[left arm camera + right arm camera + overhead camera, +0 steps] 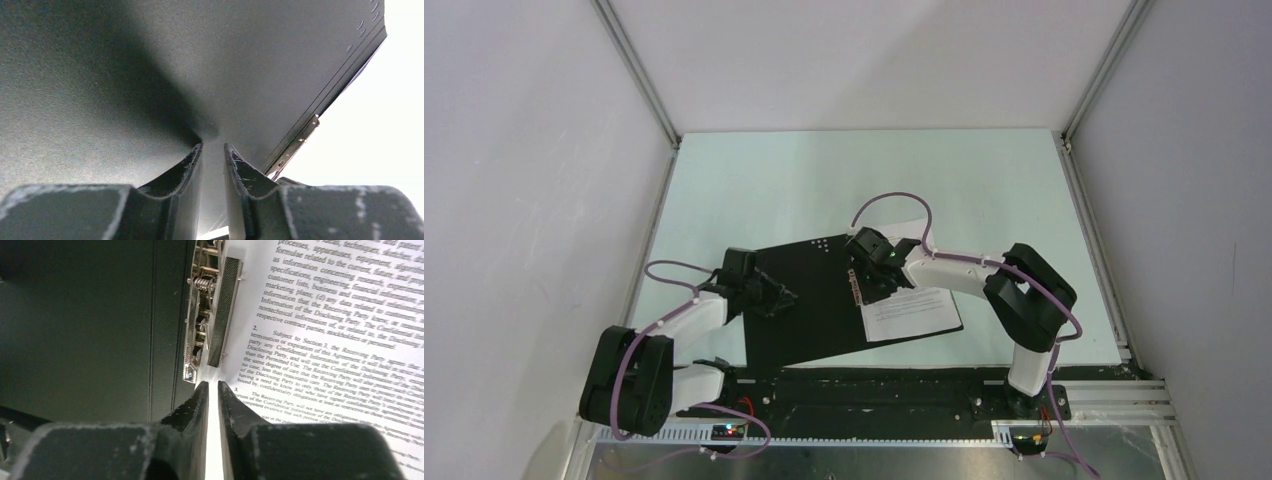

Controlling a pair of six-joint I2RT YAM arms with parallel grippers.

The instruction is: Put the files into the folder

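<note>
Text-covered white paper sheet (909, 312) lies centre-right on the open black flat folder (804, 300), beside its metal spring clip (215, 315). Right gripper (861, 285), barely parted and empty, should probably lift straight off without dragging the sheet. The left gripper (776, 297) sits narrow at the folder's left edge, and I cannot tell whether it grips.

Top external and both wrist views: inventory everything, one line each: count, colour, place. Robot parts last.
folder: one, black inside, lying open mid-table
printed sheets: count unclear, white with black text, on the folder's right half
spring clip: one, silver metal, between the black cover and the sheets
table: one, pale green-white
enclosure walls: three, white, around the table
frame rails: several, silver, table sides and back corners
arms: two, white and black, purple cables, near edge
left tool: black, tips at the folder's left cover, narrowly apart
right tool: black, tips beside the clip, narrowly apart
</note>
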